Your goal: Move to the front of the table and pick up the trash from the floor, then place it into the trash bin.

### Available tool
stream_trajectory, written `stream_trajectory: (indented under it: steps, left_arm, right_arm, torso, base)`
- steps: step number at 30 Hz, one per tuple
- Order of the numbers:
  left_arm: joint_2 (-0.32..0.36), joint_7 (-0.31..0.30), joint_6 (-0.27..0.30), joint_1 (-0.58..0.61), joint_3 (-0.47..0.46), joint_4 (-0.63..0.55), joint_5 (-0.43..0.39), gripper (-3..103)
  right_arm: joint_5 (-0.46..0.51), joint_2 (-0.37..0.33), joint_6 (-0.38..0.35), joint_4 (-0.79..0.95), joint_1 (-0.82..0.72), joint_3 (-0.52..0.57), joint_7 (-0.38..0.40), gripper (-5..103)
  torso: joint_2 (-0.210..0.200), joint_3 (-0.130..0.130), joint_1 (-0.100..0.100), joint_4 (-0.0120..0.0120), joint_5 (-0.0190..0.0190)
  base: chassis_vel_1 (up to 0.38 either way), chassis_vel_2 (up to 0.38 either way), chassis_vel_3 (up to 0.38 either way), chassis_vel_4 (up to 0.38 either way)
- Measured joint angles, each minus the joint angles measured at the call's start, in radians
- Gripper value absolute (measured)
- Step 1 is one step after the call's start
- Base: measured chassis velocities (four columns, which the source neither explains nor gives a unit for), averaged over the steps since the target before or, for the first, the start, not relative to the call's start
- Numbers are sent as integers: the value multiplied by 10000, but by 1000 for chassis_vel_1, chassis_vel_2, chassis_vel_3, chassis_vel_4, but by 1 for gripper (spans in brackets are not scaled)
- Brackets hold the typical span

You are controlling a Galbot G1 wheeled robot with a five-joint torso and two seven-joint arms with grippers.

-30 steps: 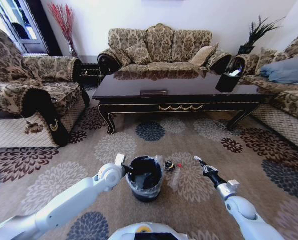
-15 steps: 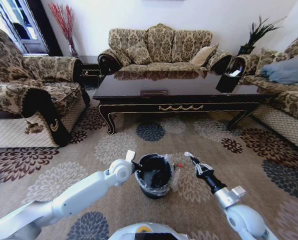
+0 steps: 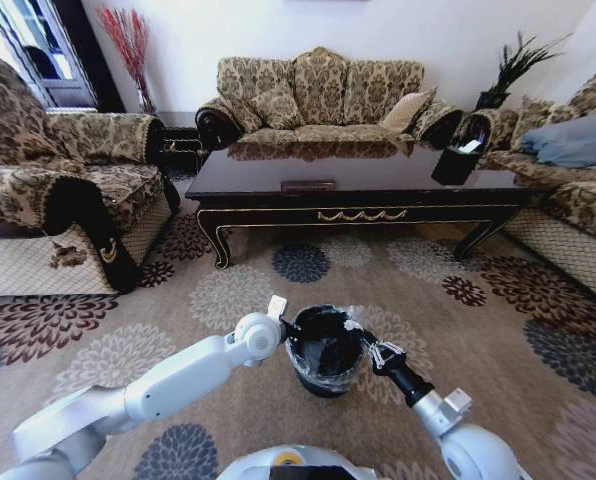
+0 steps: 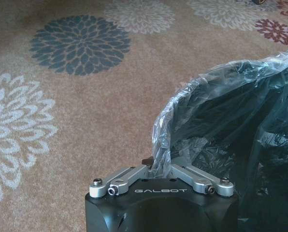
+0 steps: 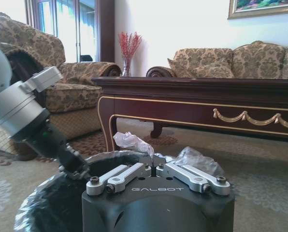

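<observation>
My left hand [image 3: 290,327] is clamped shut on the liner-covered rim of the trash bin [image 3: 324,352], gripping it at the bin's nine o'clock edge. My right hand [image 3: 359,338] sits at the bin's three o'clock rim, its fingers pinched together on a small white scrap [image 5: 132,142] of trash held over the bin's mouth. The bin stands on the flowered carpet [image 3: 228,295], directly in front of me. The dark desk [image 3: 358,180] lies well beyond it, at twelve o'clock.
</observation>
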Motion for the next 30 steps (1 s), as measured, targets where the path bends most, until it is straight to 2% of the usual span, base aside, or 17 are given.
stream_trajectory:
  steps: [9,10,12,14,18,20,24,26,29,30]
  left_arm:
    - [-121,-41,0,77,96,7,35,0]
    - [-127,-42,0,92,113,10,47,0]
    - [-176,-43,0,145,132,43,122,0]
    - [-221,-45,0,179,110,65,145,0]
    - [-295,-49,0,243,63,91,170,0]
    - [-275,-49,0,238,82,91,174,0]
    - [-163,-32,0,276,109,68,234,0]
    - [-140,-17,0,304,112,62,279,0]
    - [-102,8,0,439,92,54,352,0]
    - [-102,8,0,439,92,54,352,0]
  right_arm:
    - [-510,76,24,47,-132,-198,-172,0]
    - [-549,86,23,53,-153,-216,-221,-3]
    - [-616,148,23,66,-303,-255,-405,4]
    - [-680,194,23,66,-365,-281,-475,4]
    - [-1106,293,94,-17,-403,-401,-542,25]
    - [-1140,298,99,-17,-402,-414,-543,25]
    - [-1332,419,158,-140,-379,-400,-544,47]
    - [-1379,438,185,-171,-391,-402,-544,47]
    - [-1458,477,236,-198,-420,-425,-552,63]
    - [-1458,477,236,-198,-420,-425,-552,63]
  torso:
    - [1,0,0,1,0]
    - [0,0,0,1,0]
    - [0,0,0,1,0]
    - [0,0,0,0,0]
    - [0,0,0,-1,0]
    - [0,0,0,0,-1]
    - [0,0,0,0,-1]
    - [0,0,0,1,0]
    - [0,0,0,0,-1]
    - [0,0,0,0,-1]
  base:
    - [0,0,0,0]
    - [0,0,0,0]
    - [0,0,0,0]
    - [0,0,0,0]
    - [0,0,0,0]
    - [0,0,0,0]
    - [0,0,0,0]
    - [0,0,0,0]
    - [0,0,0,0]
    - [0,0,0,0]
